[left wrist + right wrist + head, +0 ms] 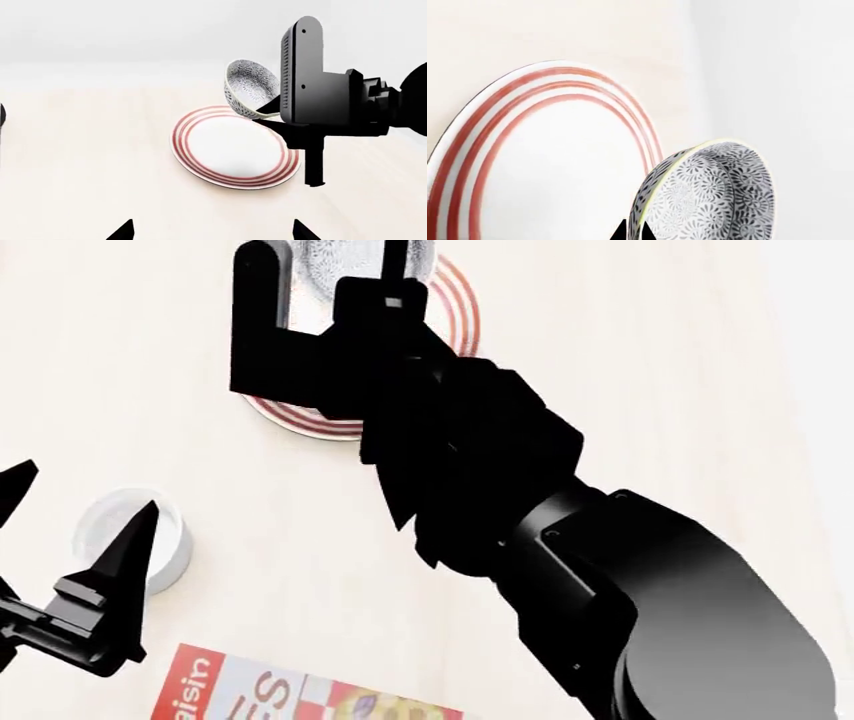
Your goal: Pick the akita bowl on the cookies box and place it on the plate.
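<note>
The speckled grey-and-white akita bowl (pixel 248 86) hangs tilted on its side over the far rim of the plate (pixel 230 150), a white plate with red rings. My right gripper (pixel 635 231) is shut on the bowl's (pixel 714 195) rim, one fingertip inside and one outside. I cannot tell whether the bowl touches the plate (pixel 547 150). In the head view the right arm hides most of the bowl (pixel 327 260) and plate (pixel 457 310). The cookies box (pixel 287 695) lies at the near edge with nothing on the part that shows. My left gripper (pixel 67 515) stands open and holds nothing.
A small plain white cup (pixel 114 530) stands on the pale table just beside the left gripper's fingers. The right arm (pixel 561 540) stretches across the middle of the table towards the plate. A white wall rises behind the table's far edge.
</note>
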{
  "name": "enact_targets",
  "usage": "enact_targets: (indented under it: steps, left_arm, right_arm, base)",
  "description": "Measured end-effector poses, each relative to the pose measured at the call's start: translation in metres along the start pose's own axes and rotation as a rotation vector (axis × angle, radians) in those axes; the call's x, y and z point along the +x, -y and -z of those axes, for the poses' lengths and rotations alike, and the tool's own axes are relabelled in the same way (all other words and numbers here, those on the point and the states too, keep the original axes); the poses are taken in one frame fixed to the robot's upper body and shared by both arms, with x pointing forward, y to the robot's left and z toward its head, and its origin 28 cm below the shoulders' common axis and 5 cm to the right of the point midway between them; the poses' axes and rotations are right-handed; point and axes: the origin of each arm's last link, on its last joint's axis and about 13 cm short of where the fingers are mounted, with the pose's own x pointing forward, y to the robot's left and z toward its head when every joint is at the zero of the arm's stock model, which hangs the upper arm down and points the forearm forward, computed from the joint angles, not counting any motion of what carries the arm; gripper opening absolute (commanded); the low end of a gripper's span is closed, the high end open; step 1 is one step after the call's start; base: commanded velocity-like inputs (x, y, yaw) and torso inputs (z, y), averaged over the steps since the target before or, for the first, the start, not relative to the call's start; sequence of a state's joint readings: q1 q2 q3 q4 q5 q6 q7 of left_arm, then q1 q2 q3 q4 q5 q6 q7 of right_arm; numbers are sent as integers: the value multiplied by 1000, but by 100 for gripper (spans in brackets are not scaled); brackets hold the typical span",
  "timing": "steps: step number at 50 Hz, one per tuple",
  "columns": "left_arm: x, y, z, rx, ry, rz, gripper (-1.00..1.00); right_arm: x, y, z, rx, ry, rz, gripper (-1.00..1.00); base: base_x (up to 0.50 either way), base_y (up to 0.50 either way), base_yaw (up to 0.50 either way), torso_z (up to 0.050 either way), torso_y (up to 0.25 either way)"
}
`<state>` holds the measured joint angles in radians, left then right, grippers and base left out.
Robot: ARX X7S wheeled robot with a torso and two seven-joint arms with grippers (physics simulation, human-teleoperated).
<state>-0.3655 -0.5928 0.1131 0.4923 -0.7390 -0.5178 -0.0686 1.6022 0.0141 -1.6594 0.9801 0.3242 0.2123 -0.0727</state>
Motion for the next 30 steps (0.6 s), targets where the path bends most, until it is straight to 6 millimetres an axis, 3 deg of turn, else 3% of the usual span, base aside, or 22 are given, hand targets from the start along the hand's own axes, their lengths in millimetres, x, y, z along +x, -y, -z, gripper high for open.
enact_targets:
  steps: [23, 30]
  left_arm:
    - [0, -2, 2, -14, -13, -21, 100]
    - [-1, -2, 2, -17, -12, -11, 100]
  right_arm:
    - [3, -12, 2, -57, -7, -38, -100]
    - [4, -16, 3, -65, -8, -48, -100]
  base:
    - [0, 0, 0, 0, 0]
    - [0, 0, 0, 4, -103]
